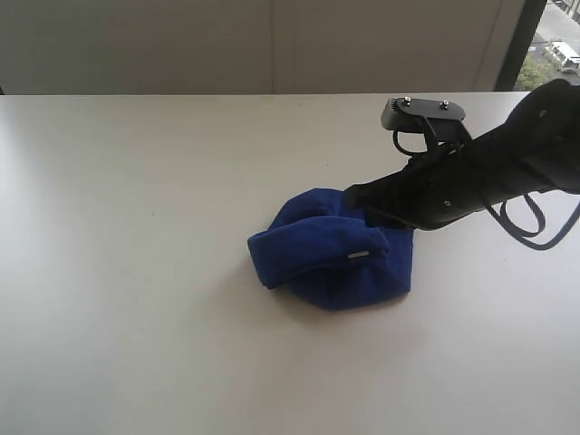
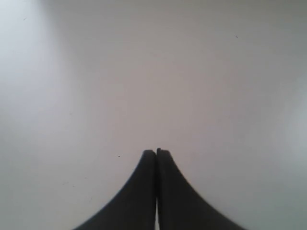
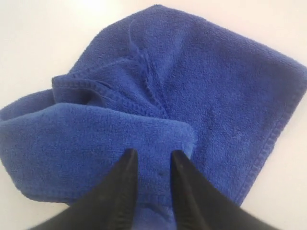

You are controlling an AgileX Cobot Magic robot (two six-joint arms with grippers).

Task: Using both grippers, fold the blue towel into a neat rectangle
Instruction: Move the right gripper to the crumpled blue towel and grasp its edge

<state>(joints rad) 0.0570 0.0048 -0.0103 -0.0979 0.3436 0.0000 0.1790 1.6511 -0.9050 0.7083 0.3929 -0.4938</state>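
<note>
The blue towel (image 1: pixel 331 258) lies bunched in a rough heap near the middle of the white table (image 1: pixel 136 227), one layer folded over the rest, with a small white tag (image 1: pixel 360 255) on top. My right gripper (image 1: pixel 362 204) reaches in from the right at the heap's far right side. In the right wrist view the right gripper (image 3: pixel 153 155) is slightly open above the blue towel (image 3: pixel 192 81), with nothing between its black fingers (image 3: pixel 128 160). My left gripper (image 2: pixel 156 152) is shut on nothing over bare table (image 2: pixel 144 72); it is outside the exterior view.
The table's far edge (image 1: pixel 227 93) meets a pale wall. A window (image 1: pixel 553 45) shows at the top right. The right arm's black cable loop (image 1: pixel 530 227) hangs beside the arm, above the table's right side.
</note>
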